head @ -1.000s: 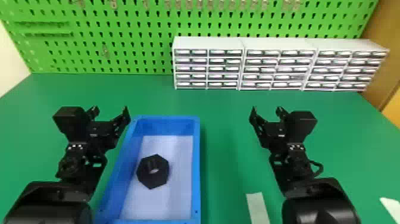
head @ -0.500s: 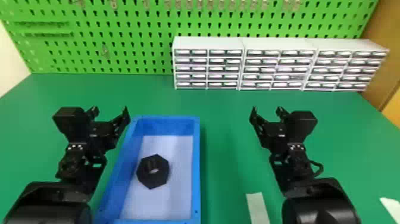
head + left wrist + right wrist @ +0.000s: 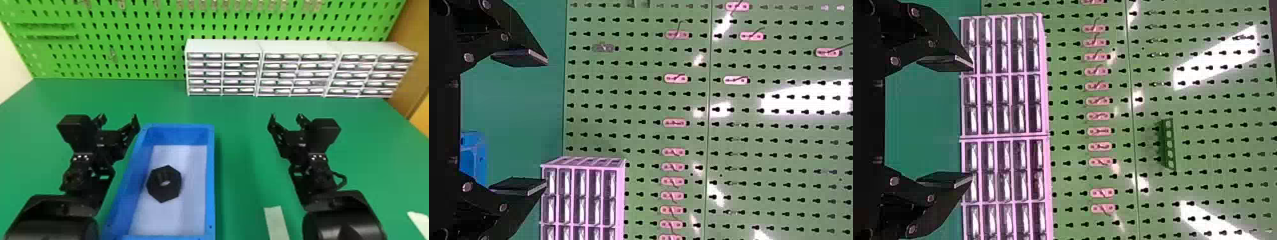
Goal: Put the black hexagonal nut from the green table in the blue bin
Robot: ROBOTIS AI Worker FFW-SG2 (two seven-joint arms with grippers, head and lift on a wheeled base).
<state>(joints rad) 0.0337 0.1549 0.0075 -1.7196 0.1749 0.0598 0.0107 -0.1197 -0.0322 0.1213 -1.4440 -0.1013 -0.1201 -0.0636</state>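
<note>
The black hexagonal nut lies on the pale floor of the blue bin, which stands on the green table. My left gripper is open just left of the bin's far end, nothing between its fingers. On the table's right side my right gripper stands open too, well away from the bin. In the left wrist view the left gripper has its two pads wide apart, a blue bin corner beyond. The right wrist view has the right gripper spread around empty space.
A row of white drawer cabinets stands along the back of the table, before a green pegboard with small hooks. A pale strip lies between the bin and the right arm; another pale piece lies at the right edge.
</note>
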